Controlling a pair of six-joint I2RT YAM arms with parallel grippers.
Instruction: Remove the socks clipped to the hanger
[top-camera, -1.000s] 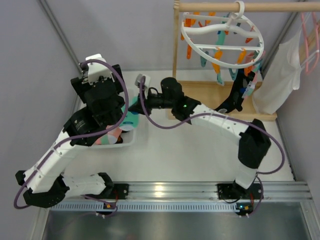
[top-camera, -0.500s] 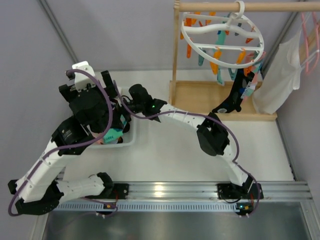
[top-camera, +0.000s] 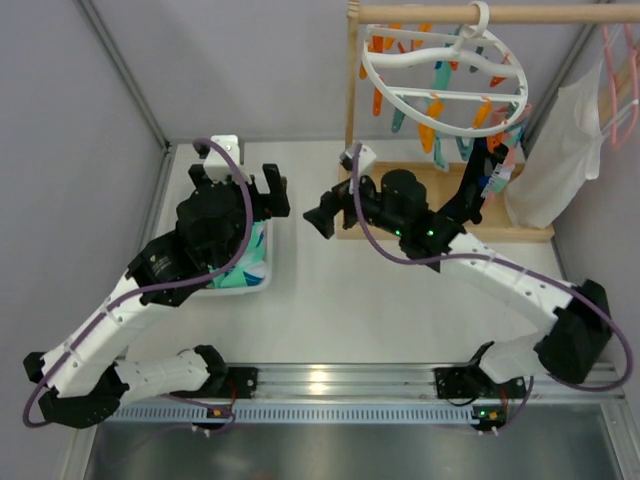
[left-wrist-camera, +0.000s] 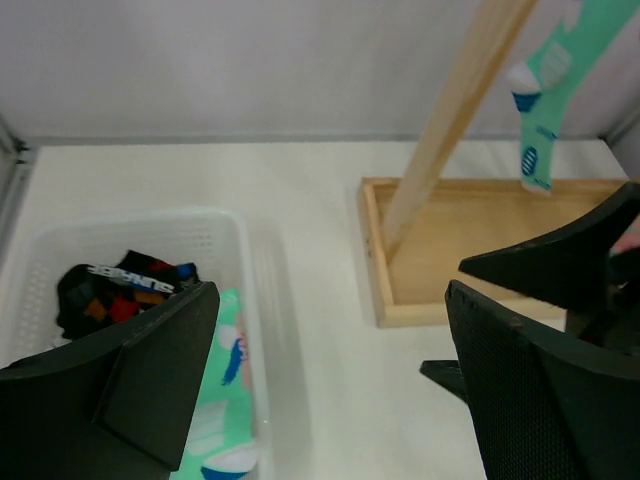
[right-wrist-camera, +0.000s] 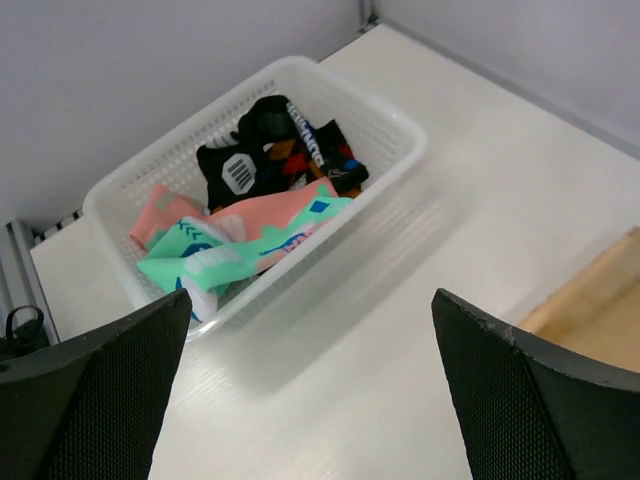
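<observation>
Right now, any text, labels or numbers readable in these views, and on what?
No text can be read.
Black sock in the basket: white lettering band, too blurred to read.
Hanging teal sock: white marks, too small to tell.

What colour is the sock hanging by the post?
The sock is mint green, white patches; left wrist view best.

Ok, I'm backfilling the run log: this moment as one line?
left tool open, empty | right tool open, empty | socks in basket | black sock clipped to hanger
</observation>
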